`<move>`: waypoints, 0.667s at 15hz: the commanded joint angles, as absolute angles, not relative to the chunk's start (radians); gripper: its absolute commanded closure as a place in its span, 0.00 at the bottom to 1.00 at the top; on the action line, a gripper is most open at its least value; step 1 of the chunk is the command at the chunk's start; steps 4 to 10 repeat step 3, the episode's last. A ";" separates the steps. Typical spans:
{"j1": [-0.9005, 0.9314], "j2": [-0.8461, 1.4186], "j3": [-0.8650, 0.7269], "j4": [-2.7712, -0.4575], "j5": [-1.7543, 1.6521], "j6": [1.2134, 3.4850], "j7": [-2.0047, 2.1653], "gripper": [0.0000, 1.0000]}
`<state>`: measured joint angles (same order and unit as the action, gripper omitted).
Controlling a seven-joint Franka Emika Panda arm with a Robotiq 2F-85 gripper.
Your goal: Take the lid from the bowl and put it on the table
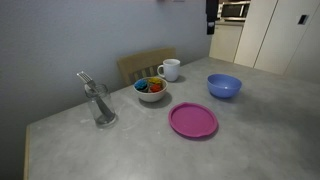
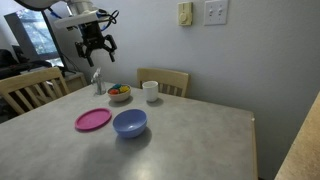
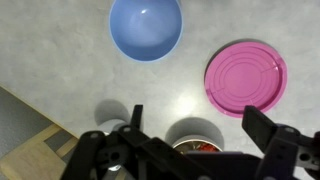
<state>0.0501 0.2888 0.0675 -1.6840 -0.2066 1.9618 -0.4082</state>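
The magenta-pink lid [image 1: 193,120] lies flat on the grey speckled table [image 1: 260,140], apart from the blue bowl [image 1: 224,86], which stands open and empty. Both show in an exterior view, lid [image 2: 93,120] and bowl [image 2: 130,123], and in the wrist view, lid [image 3: 246,78] and bowl [image 3: 146,27]. My gripper [image 2: 96,45] hangs high above the table's far end, open and empty. In the wrist view its fingers [image 3: 194,122] spread wide above the white bowl.
A small white bowl with colourful contents [image 1: 151,89], a white mug [image 1: 170,69] and a glass with utensils [image 1: 99,104] stand near the table's far edge. Wooden chairs [image 2: 163,80] stand around the table.
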 commanded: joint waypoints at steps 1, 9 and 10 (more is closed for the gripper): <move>0.047 0.285 0.071 -1.689 -0.207 1.959 -0.406 0.00; 0.047 0.286 0.071 -1.696 -0.207 1.960 -0.404 0.00; 0.047 0.286 0.071 -1.696 -0.207 1.960 -0.404 0.00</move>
